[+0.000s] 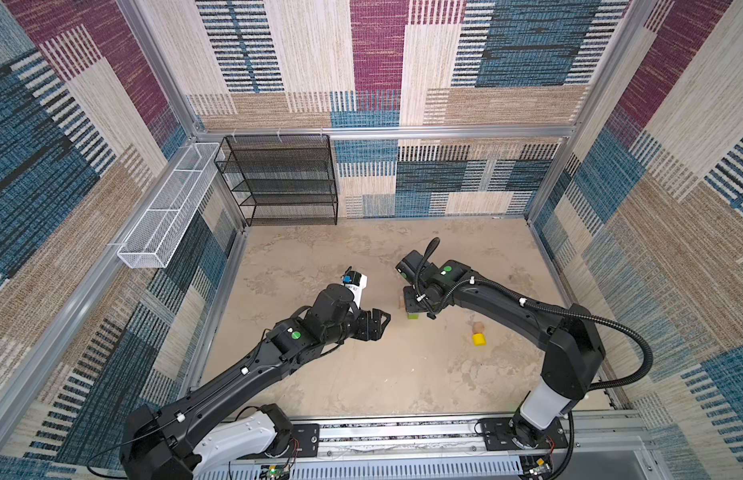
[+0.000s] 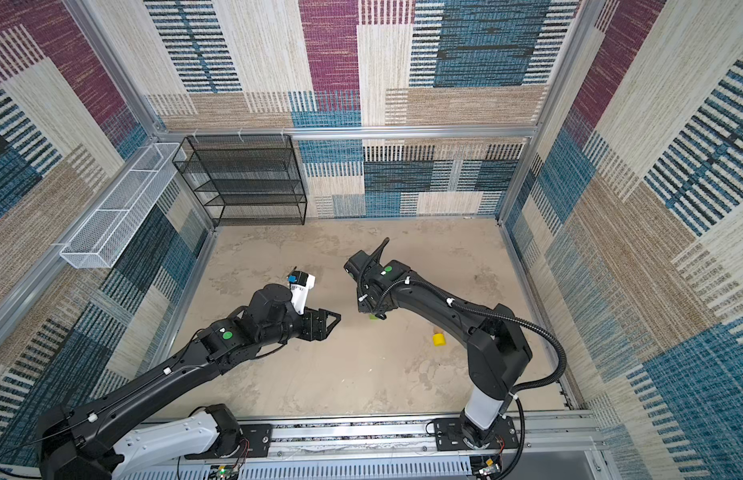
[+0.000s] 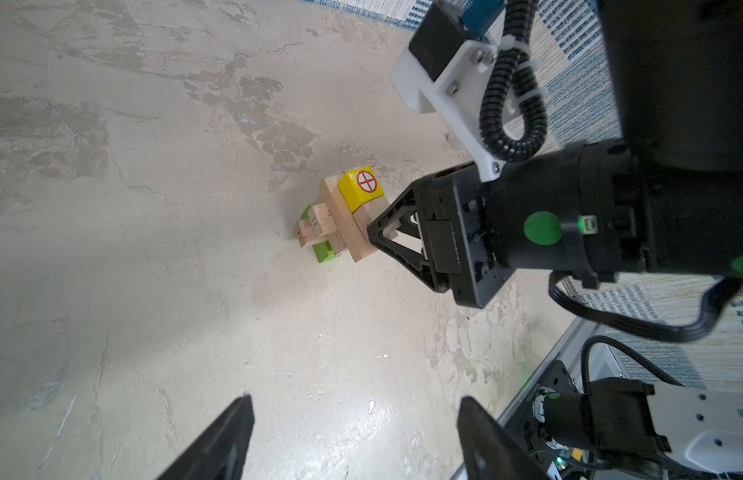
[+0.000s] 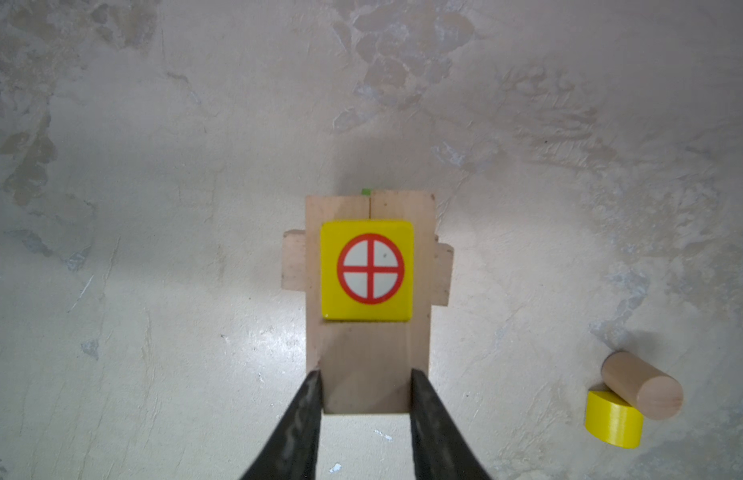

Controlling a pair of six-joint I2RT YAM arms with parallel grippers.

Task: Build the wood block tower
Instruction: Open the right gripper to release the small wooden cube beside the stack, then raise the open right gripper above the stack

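The wood block tower (image 3: 340, 224) stands mid-table: a green oblong (image 3: 322, 251) at the bottom, tan bricks laid crosswise above it, and a red-marked yellow cube (image 4: 367, 270) on top. Beside that cube a small tan cube (image 4: 365, 357) rests on the top bricks, with my right gripper (image 4: 365, 376) shut on its sides. In both top views the right wrist hides most of the tower; only a bit of green (image 1: 412, 316) (image 2: 374, 317) shows, and in the left one a bit of tan. My left gripper (image 3: 356, 399) (image 1: 380, 320) hovers open and empty left of the tower. A yellow cylinder (image 4: 613, 419) (image 1: 479, 339) and a tan round piece (image 4: 642, 388) (image 1: 479, 327) lie together to the right.
A black mesh shelf (image 1: 284, 183) stands against the back wall at the left. A white wire basket (image 1: 166, 208) hangs on the left wall. Patterned walls enclose the table, and a metal rail (image 1: 403, 432) carrying both arm bases runs along the front.
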